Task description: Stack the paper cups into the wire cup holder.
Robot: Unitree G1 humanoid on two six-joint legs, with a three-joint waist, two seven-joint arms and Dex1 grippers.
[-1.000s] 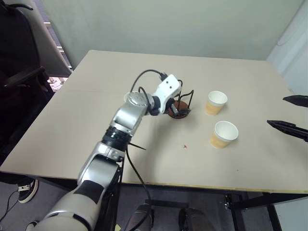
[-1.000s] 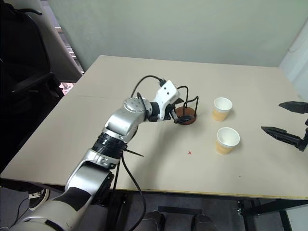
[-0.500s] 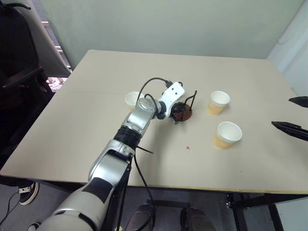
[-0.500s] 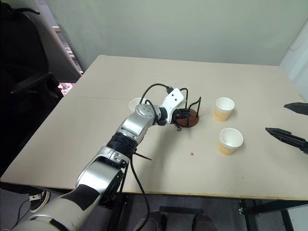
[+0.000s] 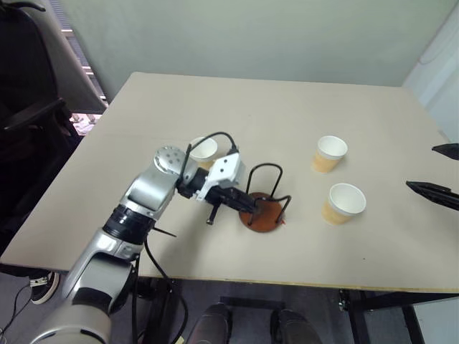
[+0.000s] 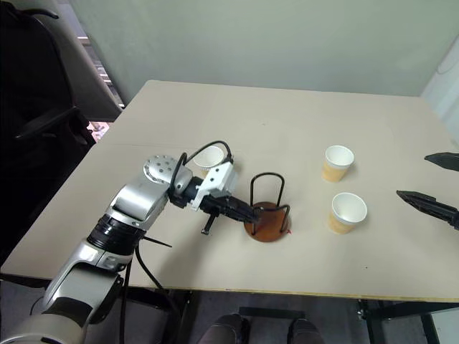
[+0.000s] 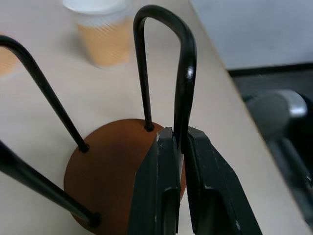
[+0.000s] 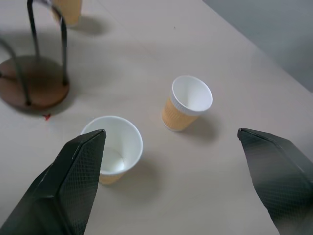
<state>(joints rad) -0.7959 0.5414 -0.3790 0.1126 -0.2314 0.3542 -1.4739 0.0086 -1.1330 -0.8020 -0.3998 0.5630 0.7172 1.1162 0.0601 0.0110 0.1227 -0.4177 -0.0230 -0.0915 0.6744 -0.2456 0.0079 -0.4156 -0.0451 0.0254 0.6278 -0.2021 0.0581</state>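
While I had the head view up, the left gripper (image 5: 247, 203) had clamped a wire loop and dragged the wire cup holder (image 5: 264, 213) toward the near edge, off its old spot by the paper cups (image 5: 343, 203). On the left wrist view, the fingers (image 7: 157, 196) pinched that loop tight. On the right wrist view, the right gripper (image 8: 182, 177) hung wide apart, holding nothing, so stacking hadn't started.

Left arm bends in across the front, its hand (image 7: 178, 147) pinched tight, fingers almost touching and pointing right. Right hand (image 8: 171, 176) hangs off to the side, fingers spread wide, holding nothing.
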